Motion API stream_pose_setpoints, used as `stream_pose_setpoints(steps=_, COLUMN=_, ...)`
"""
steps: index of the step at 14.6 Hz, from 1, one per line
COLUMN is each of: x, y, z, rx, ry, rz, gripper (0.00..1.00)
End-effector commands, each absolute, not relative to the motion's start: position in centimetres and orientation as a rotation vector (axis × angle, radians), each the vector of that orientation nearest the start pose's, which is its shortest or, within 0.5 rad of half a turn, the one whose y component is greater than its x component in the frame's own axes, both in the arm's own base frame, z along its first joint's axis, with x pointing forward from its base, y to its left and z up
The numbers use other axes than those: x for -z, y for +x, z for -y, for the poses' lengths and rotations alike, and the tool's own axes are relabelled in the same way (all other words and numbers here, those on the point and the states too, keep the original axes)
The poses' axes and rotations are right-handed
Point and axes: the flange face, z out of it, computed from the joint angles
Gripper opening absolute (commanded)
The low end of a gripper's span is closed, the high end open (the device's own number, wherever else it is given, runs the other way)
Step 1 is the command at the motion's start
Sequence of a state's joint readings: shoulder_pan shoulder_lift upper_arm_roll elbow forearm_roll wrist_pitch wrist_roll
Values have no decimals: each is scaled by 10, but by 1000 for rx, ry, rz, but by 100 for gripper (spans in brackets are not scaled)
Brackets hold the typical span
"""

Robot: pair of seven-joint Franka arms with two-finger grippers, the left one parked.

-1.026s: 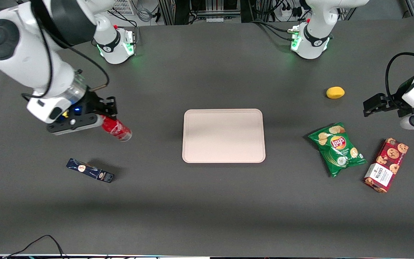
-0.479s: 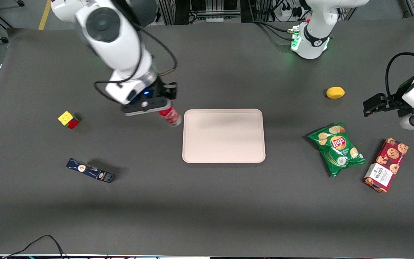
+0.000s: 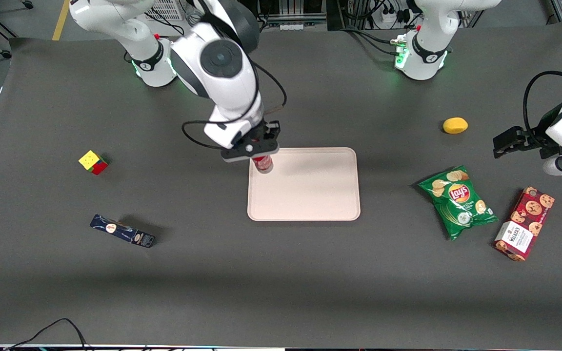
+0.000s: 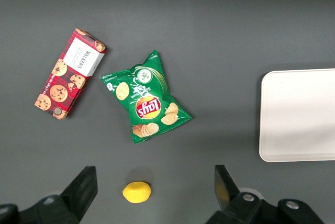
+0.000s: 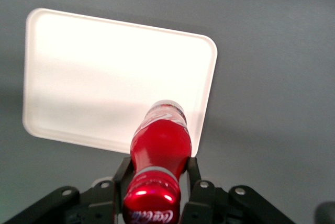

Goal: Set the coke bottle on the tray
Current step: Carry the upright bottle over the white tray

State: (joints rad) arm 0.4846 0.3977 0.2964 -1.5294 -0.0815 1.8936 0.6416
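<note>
The gripper (image 3: 260,155) hangs over the tray (image 3: 310,195), at the tray corner farthest from the front cam on the working arm's end, fingers (image 5: 121,174) clamped on the neck of the coke bottle (image 3: 263,164) just under its red cap. Bottle is carried roughly upright, cap up in the gripper, clear base pointing down at the tray w/ a gap under it; in the wrist view the coke bottle (image 5: 159,153) hangs over the tray (image 5: 78,82) near one rim corner, base not touching the pink surface as far as can be told. Rest of the tray bare. Relative to the tray: a dark blue box (image 3: 122,231) lies on the table toward the working arm's end and nearer the front cam; a colour cube (image 3: 93,162) sits further toward that same end, about level w/ the tray. Toward the parked arm's end of the tray: green chip bag (image 3: 457,201), then a red cookie box (image 3: 524,224) just beside it, and a lemon (image 3: 455,125) farther from the front cam than the bag. All well apart from the tray.
</note>
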Motion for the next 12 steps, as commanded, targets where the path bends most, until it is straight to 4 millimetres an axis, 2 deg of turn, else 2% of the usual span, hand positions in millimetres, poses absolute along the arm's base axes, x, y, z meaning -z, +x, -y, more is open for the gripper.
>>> stream_pose_setpoints(steps=1, x=-380, y=505, z=-465, rx=-35, ry=-3128, rz=242, gripper=0)
stream_pose_setpoints(steps=5, x=-340, y=511, z=-465, rx=-21, ry=-3158, rz=284, gripper=0)
stream_pose_setpoints(steps=12, x=-304, y=522, z=-461, rx=-18, ry=-3166, rz=292, gripper=0)
